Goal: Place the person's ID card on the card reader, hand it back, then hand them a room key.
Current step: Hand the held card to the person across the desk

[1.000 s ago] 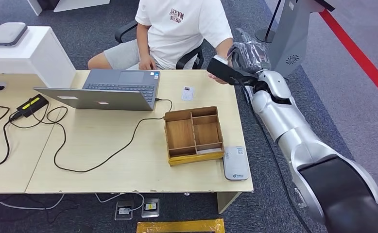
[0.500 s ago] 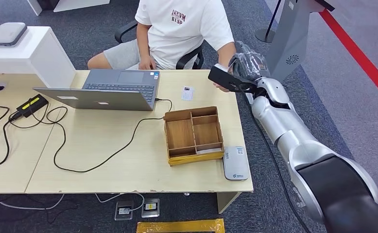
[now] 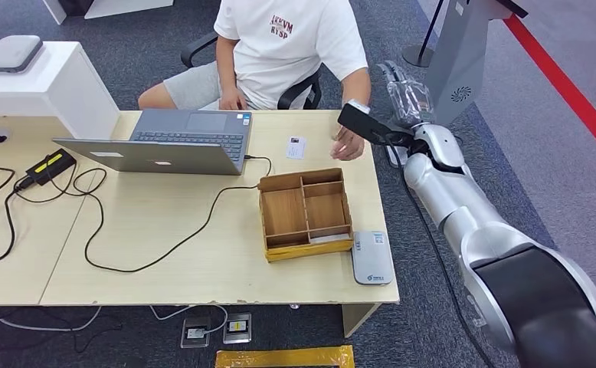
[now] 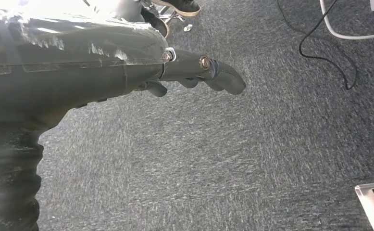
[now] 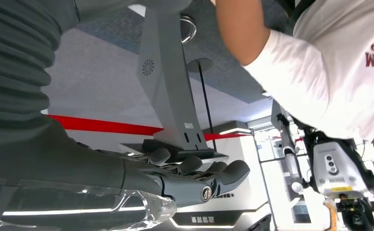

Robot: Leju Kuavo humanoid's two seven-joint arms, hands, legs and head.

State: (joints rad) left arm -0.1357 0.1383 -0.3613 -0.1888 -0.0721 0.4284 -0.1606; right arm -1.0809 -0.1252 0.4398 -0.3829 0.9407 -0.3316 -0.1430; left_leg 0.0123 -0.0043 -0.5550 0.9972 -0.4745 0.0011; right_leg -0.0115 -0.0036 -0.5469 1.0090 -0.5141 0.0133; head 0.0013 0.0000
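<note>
A: What takes up the most room?

B: The light wooden desk (image 3: 165, 253), with a person in a white T-shirt (image 3: 287, 46) seated on an office chair at its far side. An open grey laptop (image 3: 174, 142) sits on the desk in front of that person, its black cable trailing across the top.

A: And the robot's arms?

B: The silver right arm reaches up past the desk's right end. Its right hand (image 3: 402, 96) is raised beside the person's forearm, palm side turned away from the head camera. In the right wrist view the fingers (image 5: 223, 174) are lightly curled with nothing between them. The person's hand (image 3: 347, 144) rests on the desk edge just beside the arm's dark wrist cover.

A: The left one?

B: The left hand (image 4: 194, 74) hangs over grey carpet, fingers loosely extended and holding nothing.

A: Where are the task items?

B: 1 small white card (image 3: 296, 146) lies flat on the desk between the laptop and the person's hand; I cannot tell whether it is the ID or a key. The wooden tray (image 3: 306, 212) with 4 compartments stands near the desk's right end. The grey card reader (image 3: 371, 257) lies just beside the tray at the near right corner, nothing on it.
</note>
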